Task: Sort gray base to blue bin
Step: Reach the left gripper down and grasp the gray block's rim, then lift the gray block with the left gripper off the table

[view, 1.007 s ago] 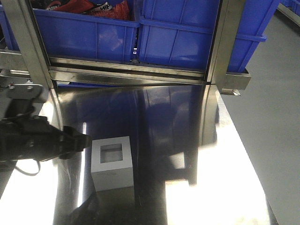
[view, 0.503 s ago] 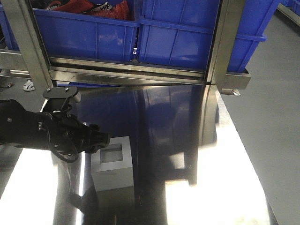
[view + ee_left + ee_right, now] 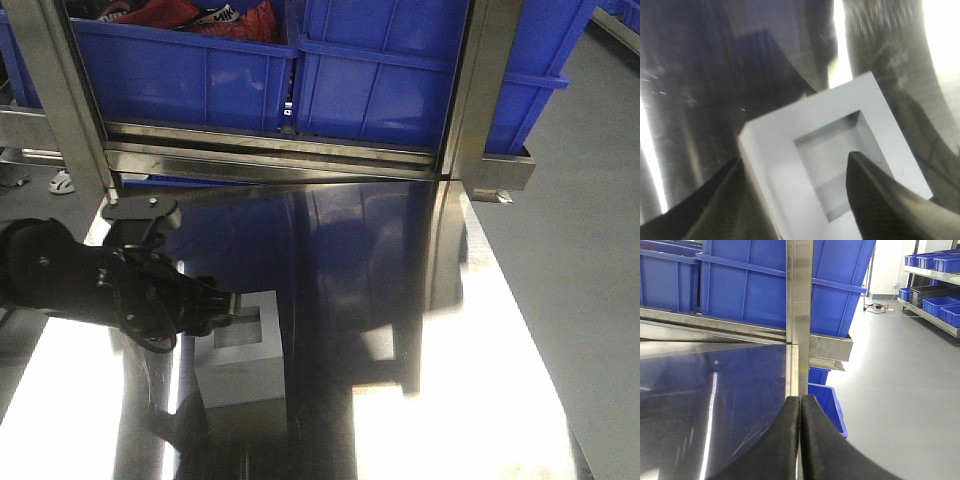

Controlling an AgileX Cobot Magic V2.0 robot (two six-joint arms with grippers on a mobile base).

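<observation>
The gray base (image 3: 252,352) sits on the steel table with its square recess facing up. My left gripper (image 3: 228,306) reaches in from the left and stands open over its left edge. In the left wrist view the gray base (image 3: 785,150) fills the middle. One of the fingers (image 3: 715,205) is outside its left wall and the other hangs over the recess. My left gripper (image 3: 794,158) holds nothing. The blue bin (image 3: 400,85) stands on the rack behind the table. My right gripper (image 3: 800,400) is shut and empty, near the table's right edge.
A second blue tub (image 3: 180,70) holding red items sits left of the blue bin. Steel frame posts (image 3: 470,90) rise at the table's back corners. A small blue bin (image 3: 827,400) sits on the floor to the right. Shelves of blue bins (image 3: 935,265) line the far wall.
My left arm has swung in from the left edge toward the gray base, and its open fingers now straddle the block's left wall. The block has not moved.
</observation>
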